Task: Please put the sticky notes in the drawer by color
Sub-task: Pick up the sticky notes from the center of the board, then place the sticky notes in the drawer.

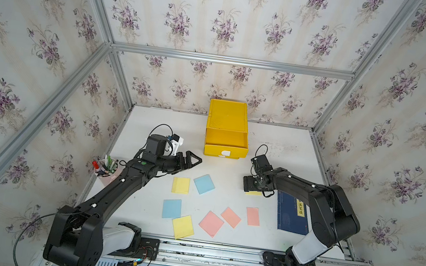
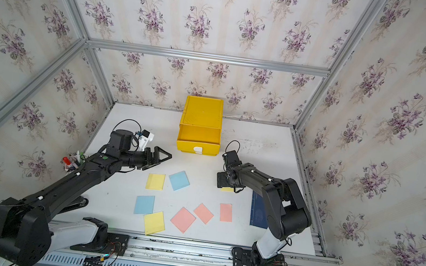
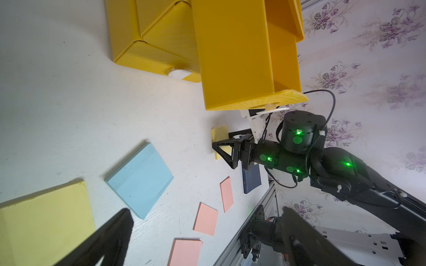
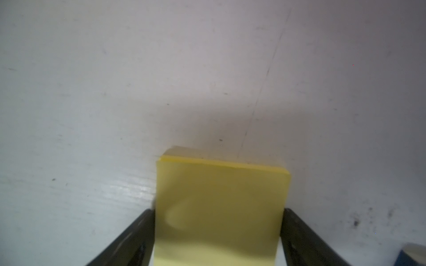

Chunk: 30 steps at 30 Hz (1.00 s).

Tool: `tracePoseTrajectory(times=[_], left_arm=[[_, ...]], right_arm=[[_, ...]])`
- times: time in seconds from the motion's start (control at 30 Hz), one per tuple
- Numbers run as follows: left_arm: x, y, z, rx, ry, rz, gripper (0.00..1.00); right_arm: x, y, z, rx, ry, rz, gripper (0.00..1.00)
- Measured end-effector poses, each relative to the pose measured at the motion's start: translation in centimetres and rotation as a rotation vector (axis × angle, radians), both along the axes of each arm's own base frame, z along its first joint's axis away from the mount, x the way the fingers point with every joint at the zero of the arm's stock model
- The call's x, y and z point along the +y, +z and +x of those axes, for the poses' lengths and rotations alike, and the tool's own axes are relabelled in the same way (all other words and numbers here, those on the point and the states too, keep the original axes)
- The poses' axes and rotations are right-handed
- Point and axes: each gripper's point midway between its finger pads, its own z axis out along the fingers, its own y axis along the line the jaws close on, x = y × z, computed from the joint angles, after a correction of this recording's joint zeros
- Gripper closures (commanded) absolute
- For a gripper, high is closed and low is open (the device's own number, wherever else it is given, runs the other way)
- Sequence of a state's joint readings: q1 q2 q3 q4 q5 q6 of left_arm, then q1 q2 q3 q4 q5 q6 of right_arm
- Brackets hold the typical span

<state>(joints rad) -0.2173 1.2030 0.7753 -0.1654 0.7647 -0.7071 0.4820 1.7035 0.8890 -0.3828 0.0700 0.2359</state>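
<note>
The yellow drawer (image 1: 228,114) chest stands at the back, its top drawer (image 2: 199,136) pulled out with nothing showing inside. Sticky notes lie flat in front: yellow (image 1: 180,185), blue (image 1: 204,184), blue (image 1: 171,208), yellow (image 1: 183,226), and three pink ones (image 1: 211,223). My right gripper (image 4: 217,211) is down on the table, its fingers (image 4: 138,230) pressed against both sides of a third yellow sticky note (image 4: 221,195), mostly hidden under it in both top views. My left gripper (image 1: 196,161) hovers open left of the drawer front, holding nothing.
A dark blue book (image 1: 290,215) lies under the right arm, close to the held note. A pink cup of pens (image 1: 106,168) stands at the table's left edge beside the left arm. An aluminium rail (image 1: 217,256) runs along the front.
</note>
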Motion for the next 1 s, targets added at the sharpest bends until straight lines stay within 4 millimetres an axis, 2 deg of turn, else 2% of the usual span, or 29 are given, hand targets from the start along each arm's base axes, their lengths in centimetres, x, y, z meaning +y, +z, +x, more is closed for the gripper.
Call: tracePoseTrajectory(times=[0.1,0.3,0.4,0.47,0.67,0.83,1.0], left_arm=[[0.0,0.0,0.0,-0.001,-0.001,0.0,0.02],[0.0,0.0,0.0,-0.002,-0.002,-0.001,0.01],[-0.1,-0.1,0.1,-0.002,-0.005,-0.004,0.02],[-0.2,-0.2,0.1,0.003,-0.007,-0.009,0.02],[-0.3,0.2,-0.1,-0.008,-0.015,-0.02,0.02],[-0.1,1.5,-0.1,-0.043,-0.012,-0.018,0.01],[0.3,1.1,-0.4,-0.03,0.006,0.011,0.01]], right_arm=[[0.2,-0.1,0.4,-0.011,-0.002,0.005,0.3],[0.6,0.9,0.7,-0.049,-0.001,0.039,0.36],[0.3,1.9,-1.1,0.005,-0.014,0.063,0.37],[0.8,4.0,-1.0,-0.02,-0.009,0.103,0.37],[2.0,13.2,0.4,-0.191,-0.036,0.24,0.37],[2.7,20.4,1.4,-0.302,-0.046,0.318,0.36],[4.6,25.0,3.0,-0.352,-0.027,0.365,0.35]])
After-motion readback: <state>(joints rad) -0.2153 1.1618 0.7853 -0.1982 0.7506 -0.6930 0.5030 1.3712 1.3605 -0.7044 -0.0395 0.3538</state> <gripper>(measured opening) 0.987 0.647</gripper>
